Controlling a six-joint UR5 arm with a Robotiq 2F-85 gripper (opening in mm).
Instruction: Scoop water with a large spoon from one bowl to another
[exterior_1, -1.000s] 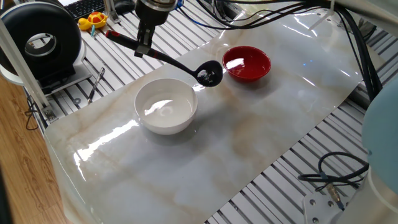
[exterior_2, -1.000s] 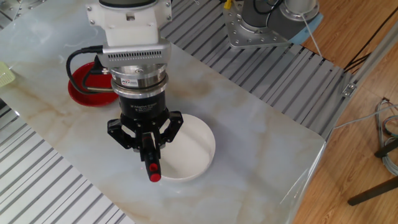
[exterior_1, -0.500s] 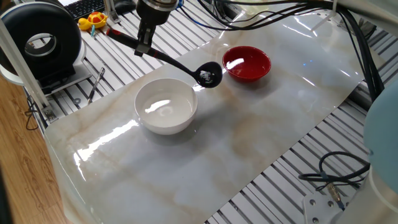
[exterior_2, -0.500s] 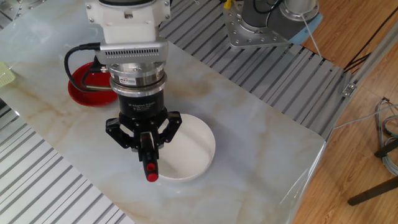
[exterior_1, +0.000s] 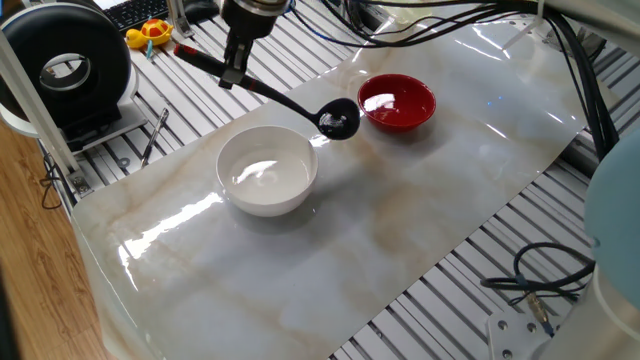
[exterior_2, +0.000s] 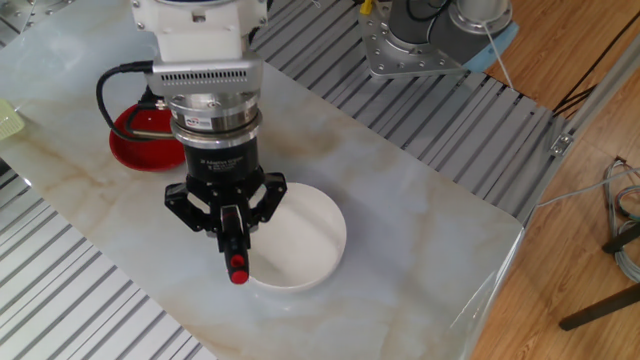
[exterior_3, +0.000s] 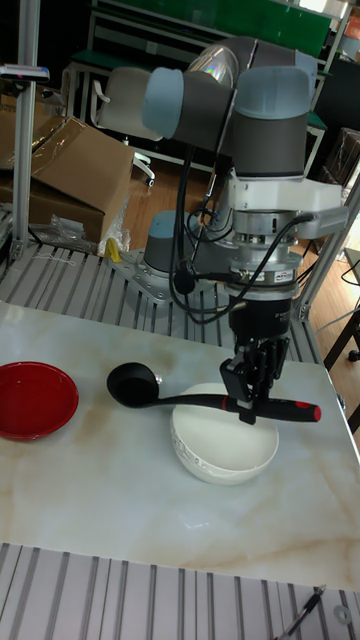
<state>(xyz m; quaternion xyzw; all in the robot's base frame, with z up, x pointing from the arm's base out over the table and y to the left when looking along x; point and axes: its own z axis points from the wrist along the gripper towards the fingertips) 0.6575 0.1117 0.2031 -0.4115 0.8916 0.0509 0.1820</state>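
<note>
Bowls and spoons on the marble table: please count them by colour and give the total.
White bowl: 1
Red bowl: 1
Black ladle, held above the table by the gripper: 1
Total: 3

Your black large spoon (exterior_3: 200, 400) hangs level in the air, red handle tip at 10 o'clock, scoop at 4 o'clock between both bowls. White bowl (exterior_1: 267, 170): upright, glossy. Red bowl (exterior_1: 397, 102): shallow, at its 2 o'clock. Water (exterior_1: 258, 176): a glint inside the white bowl.
</note>
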